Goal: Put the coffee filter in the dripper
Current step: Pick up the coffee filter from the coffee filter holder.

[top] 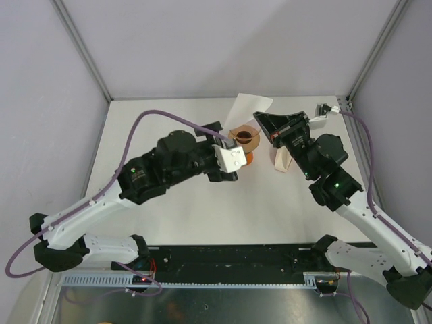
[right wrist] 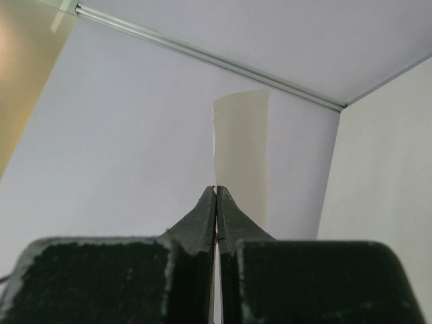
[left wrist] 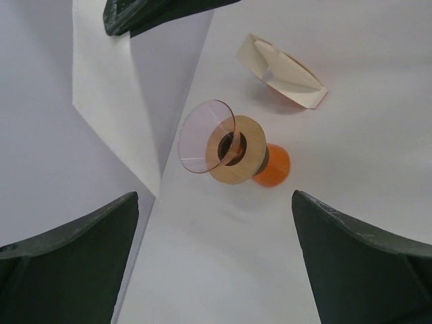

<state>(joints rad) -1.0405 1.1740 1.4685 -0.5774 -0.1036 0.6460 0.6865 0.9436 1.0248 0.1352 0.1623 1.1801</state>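
You have the coffee filter (right wrist: pixel 241 148) clamped in the right pincer (right wrist: pixel 216 196), raised near the dripper (left wrist: pixel 204 137) seated in a brown ring (left wrist: pixel 244 162) on an orange beaker (left wrist: pixel 275 167), with the left pincer (left wrist: pixel 214 202) spread apart close by and a cream filter bundle (left wrist: pixel 283 74) lying on the worktop (top: pixel 202 216).

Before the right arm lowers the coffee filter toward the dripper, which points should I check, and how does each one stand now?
1. Right gripper grips the coffee filter: ok, jaws shut on its edge.
2. Left gripper is free: ok, open, holding nothing.
3. Dripper is empty: ok, nothing shows inside it.
4. Dripper sits level in the brown ring on the orange beaker: cannot tell.
5. Filter is above the dripper: not ok, the top view shows it beyond the rim.
6. Filter is opened into a cone: cannot tell, it looks flat.
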